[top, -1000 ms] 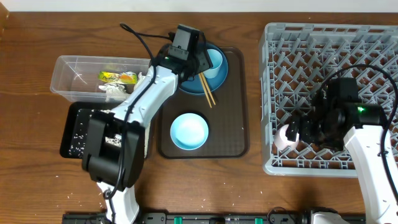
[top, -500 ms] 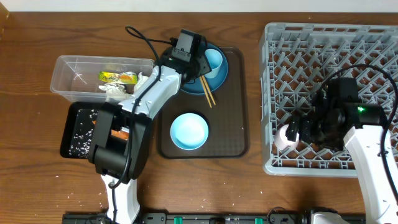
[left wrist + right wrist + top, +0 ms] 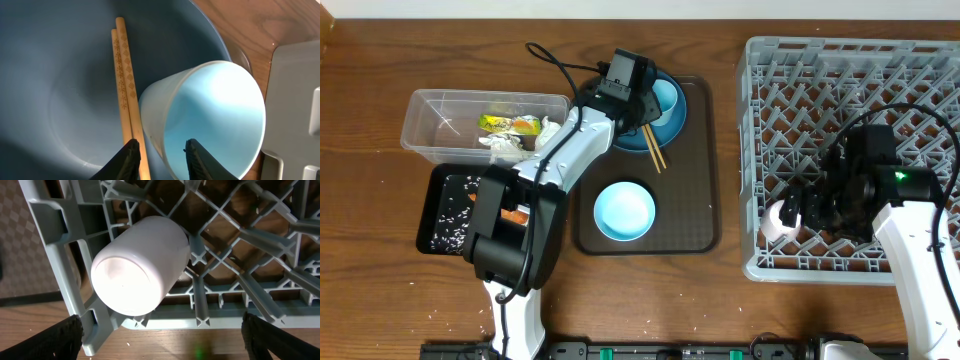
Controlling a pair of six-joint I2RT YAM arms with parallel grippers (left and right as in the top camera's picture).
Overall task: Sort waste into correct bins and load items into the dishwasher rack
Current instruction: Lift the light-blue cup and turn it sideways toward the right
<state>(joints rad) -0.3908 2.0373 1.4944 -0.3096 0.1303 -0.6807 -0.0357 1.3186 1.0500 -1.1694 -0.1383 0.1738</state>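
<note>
The light blue cup [image 3: 215, 115] stands upright on the large blue plate [image 3: 60, 75], beside the pair of wooden chopsticks [image 3: 125, 90]. My left gripper [image 3: 162, 160] straddles the cup's wall, one finger inside the mouth and one outside by the chopsticks, with a narrow gap still showing. From overhead it sits over the plate [image 3: 630, 140]. The pinkish-white cup [image 3: 137, 265] sits upside down in the front left corner of the dishwasher rack [image 3: 880, 80]. My right gripper [image 3: 160, 340] hangs wide open just above it, holding nothing.
A bowl with a pale blue inside [image 3: 624, 212] stands on the brown tray [image 3: 700, 200]. The clear tub [image 3: 440, 125] holds a yellow-green wrapper [image 3: 505, 124] and white paper [image 3: 510, 145]. The black tray [image 3: 440, 215] holds rice grains [image 3: 450, 200] and a carrot [image 3: 515, 215].
The left jaws have narrowed around the light blue cup's wall, and the left wrist has come down slightly over the plate. The right arm and pinkish-white cup have not moved.
</note>
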